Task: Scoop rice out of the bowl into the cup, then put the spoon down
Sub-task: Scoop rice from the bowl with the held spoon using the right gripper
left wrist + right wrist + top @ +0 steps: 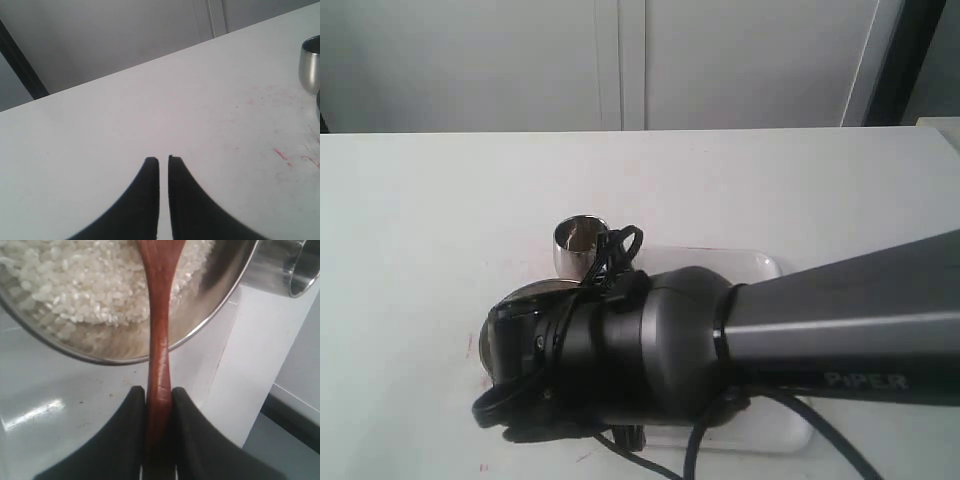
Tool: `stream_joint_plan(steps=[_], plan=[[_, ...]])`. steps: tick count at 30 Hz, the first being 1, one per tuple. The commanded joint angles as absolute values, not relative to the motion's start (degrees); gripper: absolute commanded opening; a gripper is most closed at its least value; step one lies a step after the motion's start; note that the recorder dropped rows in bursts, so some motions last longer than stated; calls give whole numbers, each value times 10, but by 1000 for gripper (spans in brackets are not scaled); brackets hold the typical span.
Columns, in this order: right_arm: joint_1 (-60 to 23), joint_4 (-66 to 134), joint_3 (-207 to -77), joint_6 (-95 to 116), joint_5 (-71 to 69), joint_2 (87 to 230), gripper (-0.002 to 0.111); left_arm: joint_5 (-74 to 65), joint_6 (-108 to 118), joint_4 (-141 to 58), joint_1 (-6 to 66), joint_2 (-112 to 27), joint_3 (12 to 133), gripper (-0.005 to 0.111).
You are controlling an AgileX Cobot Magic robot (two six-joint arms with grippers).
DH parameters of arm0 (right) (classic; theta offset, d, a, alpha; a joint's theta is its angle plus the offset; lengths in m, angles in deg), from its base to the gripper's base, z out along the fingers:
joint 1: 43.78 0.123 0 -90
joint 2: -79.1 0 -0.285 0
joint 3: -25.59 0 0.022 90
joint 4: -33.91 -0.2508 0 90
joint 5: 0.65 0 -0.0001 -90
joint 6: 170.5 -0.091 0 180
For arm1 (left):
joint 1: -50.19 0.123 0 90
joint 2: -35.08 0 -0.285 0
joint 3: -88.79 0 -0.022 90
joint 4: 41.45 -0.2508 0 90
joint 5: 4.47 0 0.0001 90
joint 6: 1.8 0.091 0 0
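Counts come out simple for you: one bowl, one cup, one spoon, two grippers. Your right gripper has its jaws pinched on the spoon's slim handle, one black finger on each side of the wood. From that grip the handle crosses the bowl's rim and widens toward its head above the rice, a single white heap inside the bowl. The head's tip runs out of the right wrist picture, so you cannot tell whether it touches the grains. The cup stands upright just beside the bowl, outside its rim. In the exterior view your right arm covers most of the bowl. One pale tray reaches out from under that arm, beside the bowl. Your left gripper is well apart from the bowl, above the white table, its jaws drawn to a thin slit with nothing between them. Several faint red marks, too smeared to count, streak the table between that gripper and the bowl.
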State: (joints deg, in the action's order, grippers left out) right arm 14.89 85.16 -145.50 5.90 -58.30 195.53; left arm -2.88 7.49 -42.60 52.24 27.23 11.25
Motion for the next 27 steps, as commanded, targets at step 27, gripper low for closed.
stream_joint_plan(steps=[27], plan=[[-31, 339, -1524, 336, -582, 1850, 0, -32, 74, -420, 522, 273, 116, 14]])
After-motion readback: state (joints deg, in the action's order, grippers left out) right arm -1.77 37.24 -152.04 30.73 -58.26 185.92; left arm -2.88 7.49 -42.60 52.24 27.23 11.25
